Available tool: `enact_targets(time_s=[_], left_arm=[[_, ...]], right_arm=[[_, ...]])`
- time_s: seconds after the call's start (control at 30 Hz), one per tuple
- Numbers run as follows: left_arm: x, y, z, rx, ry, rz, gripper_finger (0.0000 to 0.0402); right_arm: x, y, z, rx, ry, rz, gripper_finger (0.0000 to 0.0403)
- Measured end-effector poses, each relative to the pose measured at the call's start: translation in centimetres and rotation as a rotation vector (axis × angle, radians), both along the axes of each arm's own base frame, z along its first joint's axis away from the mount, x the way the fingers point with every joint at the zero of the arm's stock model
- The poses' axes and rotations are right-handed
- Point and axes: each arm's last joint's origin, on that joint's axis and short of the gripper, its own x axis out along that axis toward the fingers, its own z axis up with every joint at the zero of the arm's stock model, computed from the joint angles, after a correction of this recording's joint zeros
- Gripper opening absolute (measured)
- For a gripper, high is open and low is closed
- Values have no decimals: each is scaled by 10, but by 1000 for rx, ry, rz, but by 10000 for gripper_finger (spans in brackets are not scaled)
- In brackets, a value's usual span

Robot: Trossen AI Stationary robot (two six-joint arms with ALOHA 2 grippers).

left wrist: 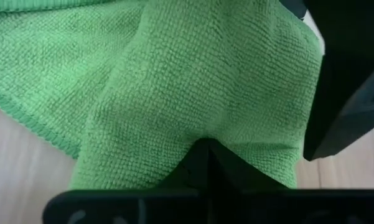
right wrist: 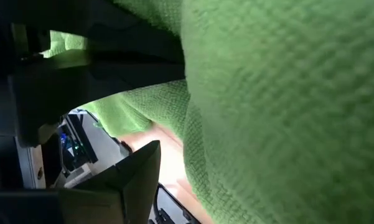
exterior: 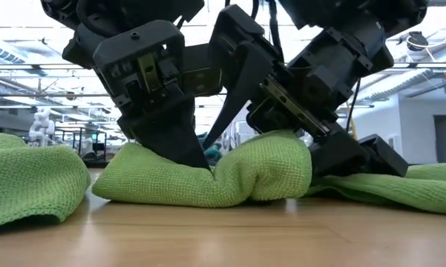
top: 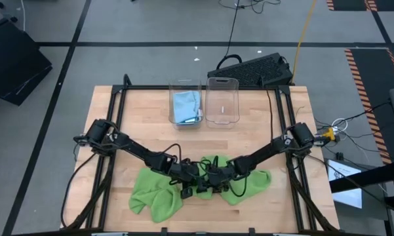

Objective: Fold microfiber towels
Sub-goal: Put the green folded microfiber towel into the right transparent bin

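- Item: lime-green microfiber towel (top: 203, 183), soft and knobbly, lying rumpled on the pale wooden counter (top: 137, 118) directly under both tools; a second green towel lies beyond the left tool, one lobe spreads out beyond the right.
- Left tool (top: 185, 191): fingers together, pinching a raised ridge of the green cloth (exterior: 208, 174), tips down at counter level.
- Right tool (top: 213, 188): fingers apart, set just beside the left tool, one dark finger (exterior: 234, 93) slanting down into the crease, the cloth bulging between its fingers; no closed grip visible.
- Also present: light-blue microfiber towel (top: 185, 105) sitting in a clear plastic bin (top: 185, 84), with a second clear bin (top: 222, 101) beside it, both well beyond the tools.
- Step in hand, as judged: gathering an edge to flatten or fold the green towel.
- Handling note: the right tool should close on a single layer near the hem, not on the bunched fold.
- Handling note: draw the two grips apart to tension the cloth before folding.
- Risk: soft pile may slip or drag the whole heap.
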Motion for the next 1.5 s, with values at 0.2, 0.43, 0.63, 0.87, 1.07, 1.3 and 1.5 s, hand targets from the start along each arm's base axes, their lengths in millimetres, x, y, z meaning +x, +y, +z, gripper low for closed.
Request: enact_targets(time_s=[0.2, 0.43, 0.63, 0.87, 1.07, 1.3, 1.5], left_arm=[[0, -1, 0, -4, -3, 2, 3], [0, -1, 2, -11, -12, 5, 13], [0, 5, 11, -74, 2, 23, 8], [-9, 20, 52, -126, -16, 80, 70], [-36, 34, 106, -150, -30, 170, 141], [-76, 43, 157, -170, -98, 444, 184], [-93, 40, 173, -265, -131, 618, 189]], right_arm=[[0, -5, 0, -39, -16, 18, 239], [0, -6, -1, -104, -36, 37, 152], [0, -7, -2, -157, -49, 57, 40], [-1, -11, 7, -193, -77, 61, 27], [-6, -22, 41, -243, -132, 98, 13], [-21, -40, 87, -321, -177, 48, 13], [-41, -58, 125, -427, -206, -28, 13]])
